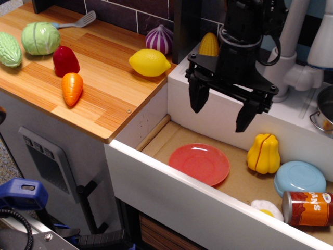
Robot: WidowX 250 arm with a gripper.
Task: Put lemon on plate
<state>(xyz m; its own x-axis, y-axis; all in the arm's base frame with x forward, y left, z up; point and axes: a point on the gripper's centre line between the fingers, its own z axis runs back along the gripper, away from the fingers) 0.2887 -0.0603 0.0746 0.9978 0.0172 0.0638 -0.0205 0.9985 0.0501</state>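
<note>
The lemon (149, 62) is smooth and bright yellow, lying on the wooden counter near its right edge. The coral-red plate (199, 163) lies flat and bare on the floor of the sunken sink basin. My gripper (222, 108) is open and empty, fingers pointing down, hovering above the basin just behind the plate. It is to the right of the lemon and apart from it.
On the counter: a carrot (72, 88), red pepper (65, 61), cabbage (40, 38), green gourd (9, 49), spatula (76, 22), purple onion (159, 39). In the basin: ribbed yellow squash (264, 153), light blue plate (300, 178), can (308, 208), fried egg (267, 209). Corn (208, 45) and a white faucet (291, 62) behind.
</note>
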